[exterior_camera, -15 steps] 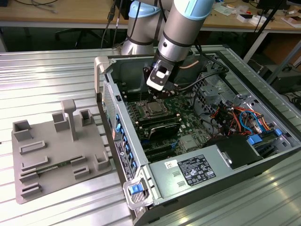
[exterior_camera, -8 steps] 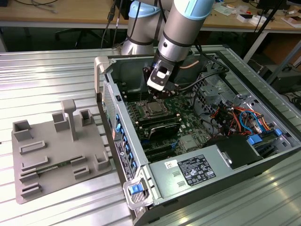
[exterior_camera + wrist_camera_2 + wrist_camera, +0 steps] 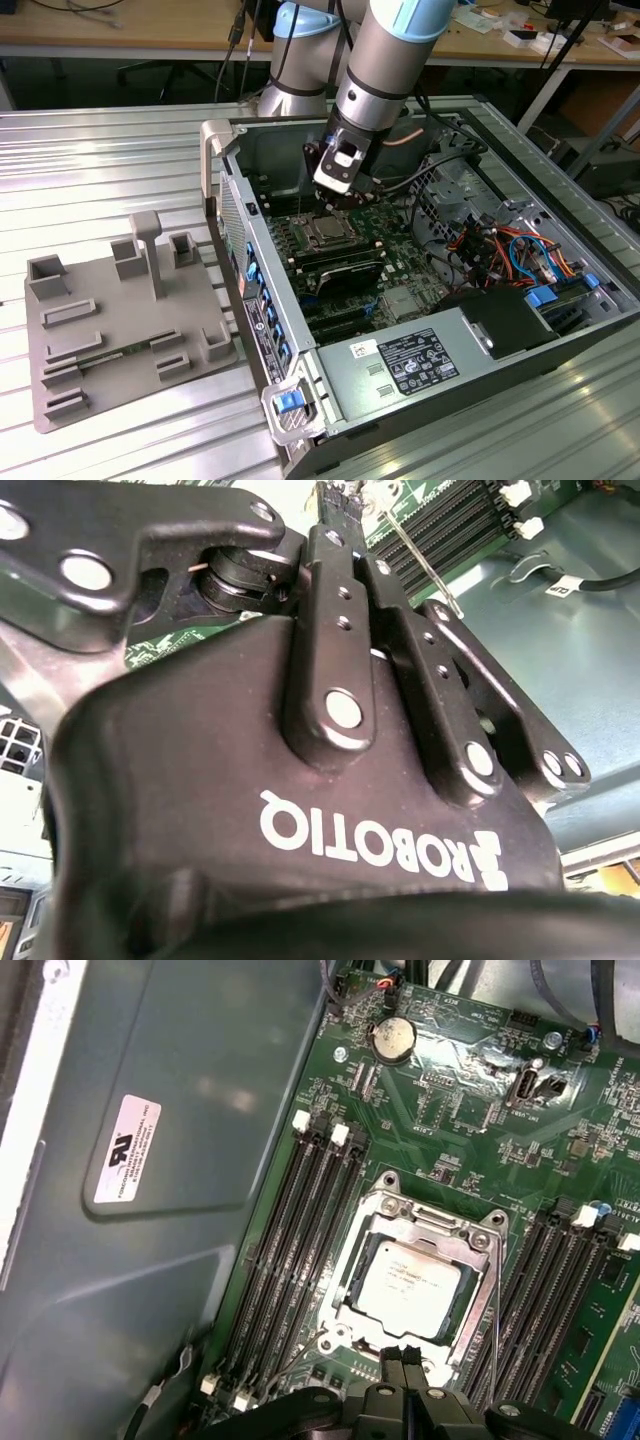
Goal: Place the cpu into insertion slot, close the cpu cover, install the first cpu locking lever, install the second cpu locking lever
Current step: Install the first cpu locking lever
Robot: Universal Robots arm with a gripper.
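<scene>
The cpu [image 3: 412, 1282], a small silver-grey square chip, lies in the insertion slot [image 3: 352, 1300] on the green board. The cpu cover [image 3: 432, 1228], a thin silver frame, lies flat around the chip. My gripper [image 3: 405, 1357] hangs just above the socket's edge with its black fingers [image 3: 393, 1365] pressed together, shut with nothing seen between them. A thin wire lever [image 3: 493, 1305] runs along one side of the socket. Another thin rod [image 3: 422, 568] shows beside the fingers [image 3: 335, 600] in the second wrist view. In the exterior view the gripper [image 3: 350, 203] hovers just behind the cpu [image 3: 325, 232].
Long black memory slots [image 3: 300, 1250] flank the socket on both sides. A coin battery [image 3: 392, 1038] and cables [image 3: 500, 245] sit further off. The grey case wall [image 3: 150, 1210] rises beside the board. A grey fixture plate [image 3: 120, 320] lies on the exterior view's left.
</scene>
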